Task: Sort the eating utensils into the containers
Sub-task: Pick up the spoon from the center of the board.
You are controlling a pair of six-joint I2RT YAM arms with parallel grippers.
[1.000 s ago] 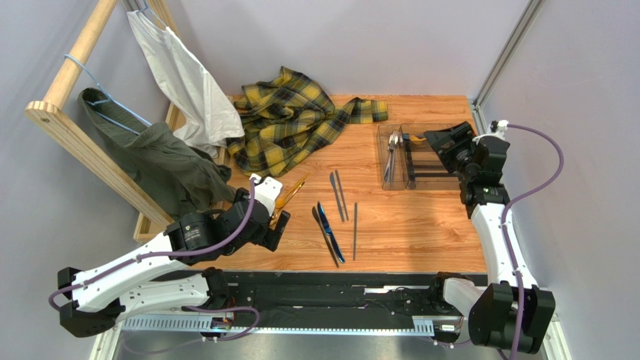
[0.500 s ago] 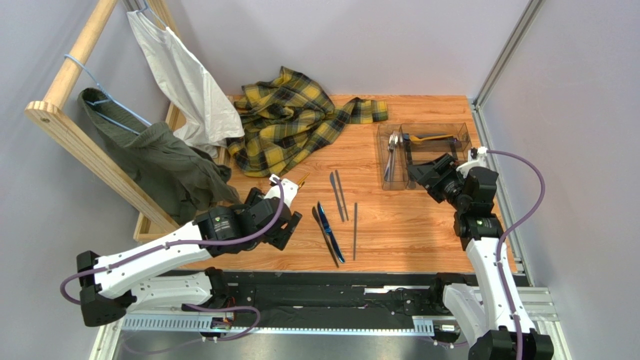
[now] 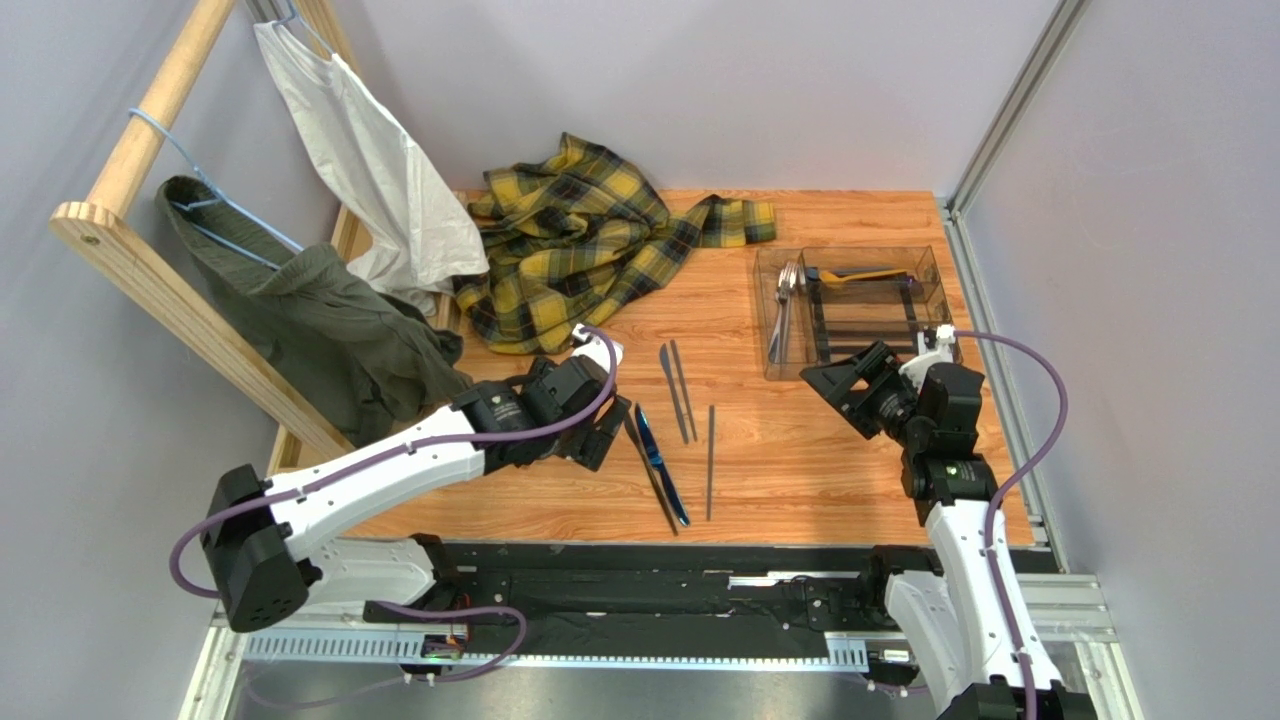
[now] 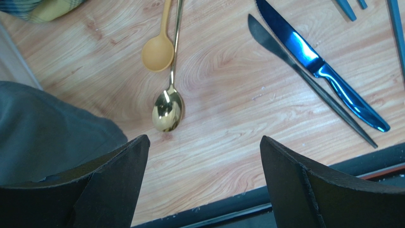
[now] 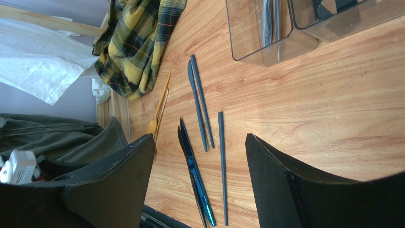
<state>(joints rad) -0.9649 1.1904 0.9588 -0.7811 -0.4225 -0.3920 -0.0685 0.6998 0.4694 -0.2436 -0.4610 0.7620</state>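
Note:
Loose utensils lie mid-table: a blue knife [image 3: 655,450] beside a dark knife [image 3: 645,468], two grey pieces [image 3: 676,390] and a grey stick [image 3: 709,459]. A shiny gold spoon [image 4: 167,110] and a matte yellow spoon [image 4: 158,53] lie just ahead of my left gripper [image 4: 203,142], which hovers open and empty; the blue knife [image 4: 313,64] is to its right. The clear tray [image 3: 920,267] holds silver pieces [image 3: 783,308] and a yellow spoon [image 3: 864,276]. My right gripper [image 5: 199,137] is open and empty, raised near the tray's [image 5: 266,50] front corner, facing the knives [image 5: 195,175].
A yellow plaid shirt [image 3: 579,240] is heaped at the back. At the left, a wooden rack [image 3: 150,278] carries a green garment [image 3: 323,323] and a white one [image 3: 361,150]. Green cloth [image 4: 47,128] lies close to my left finger. A black rail [image 3: 661,578] borders the near edge.
My left arm has swung right, toward the knives. My right arm has drawn back from above the tray to its near corner. Both grippers stayed open.

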